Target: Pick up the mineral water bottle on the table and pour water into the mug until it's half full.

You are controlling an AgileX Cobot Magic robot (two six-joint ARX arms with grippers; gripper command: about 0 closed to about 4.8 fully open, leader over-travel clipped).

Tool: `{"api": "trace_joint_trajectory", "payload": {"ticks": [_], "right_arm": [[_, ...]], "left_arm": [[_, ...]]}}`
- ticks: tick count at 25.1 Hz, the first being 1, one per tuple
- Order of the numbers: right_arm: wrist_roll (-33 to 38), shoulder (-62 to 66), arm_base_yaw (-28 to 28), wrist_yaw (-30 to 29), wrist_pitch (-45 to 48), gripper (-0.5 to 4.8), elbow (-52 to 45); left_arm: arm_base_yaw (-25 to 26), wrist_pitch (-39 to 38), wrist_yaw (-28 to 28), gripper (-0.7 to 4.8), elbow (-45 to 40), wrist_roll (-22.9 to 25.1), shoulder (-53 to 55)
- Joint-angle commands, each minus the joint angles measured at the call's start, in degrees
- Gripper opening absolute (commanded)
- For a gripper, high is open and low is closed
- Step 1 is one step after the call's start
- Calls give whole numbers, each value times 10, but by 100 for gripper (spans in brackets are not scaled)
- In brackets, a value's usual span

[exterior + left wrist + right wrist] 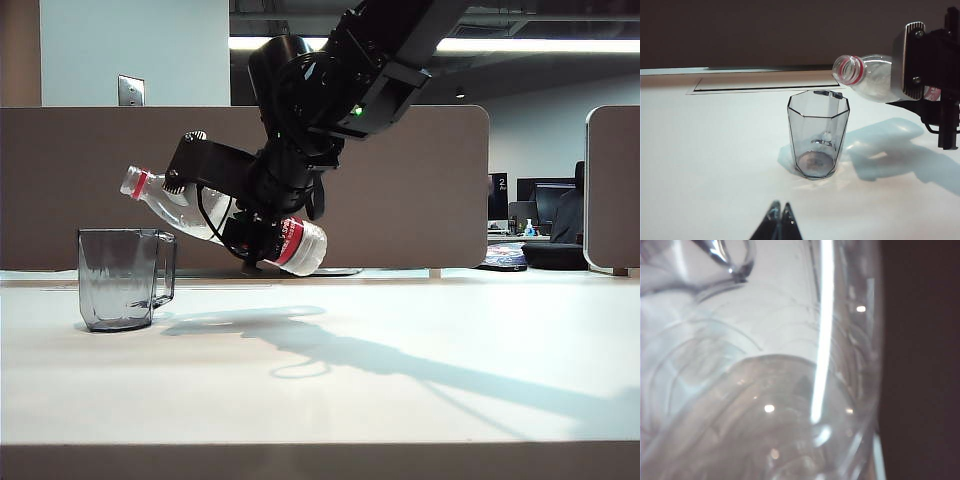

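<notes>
The mineral water bottle, uncapped, is tilting just above and beside the mug, pinched by the right gripper. The mug is looking empty: pouring is all ahead. The left gripper is resting pressed together near the mug.

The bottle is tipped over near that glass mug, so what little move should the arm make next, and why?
Probably tip the mineral water bottle slightly further. The right gripper holds it tilted, open mouth just above the mug rim, but no water falls yet and the mug looks empty.
</notes>
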Motion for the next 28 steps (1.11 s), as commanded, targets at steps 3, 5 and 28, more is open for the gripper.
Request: {"api": "trace_joint_trajectory", "payload": {"ticks": [3, 5, 28], "right_arm": [[-52, -7, 4, 14, 56, 252, 6], [-74, -6, 4, 14, 57, 252, 6], [-183, 5, -11, 20, 121, 274, 7]], "left_arm": [[0, 5, 2, -5, 2, 0, 0], [0, 5, 2, -5, 2, 0, 0], [0, 5, 2, -5, 2, 0, 0]]}}
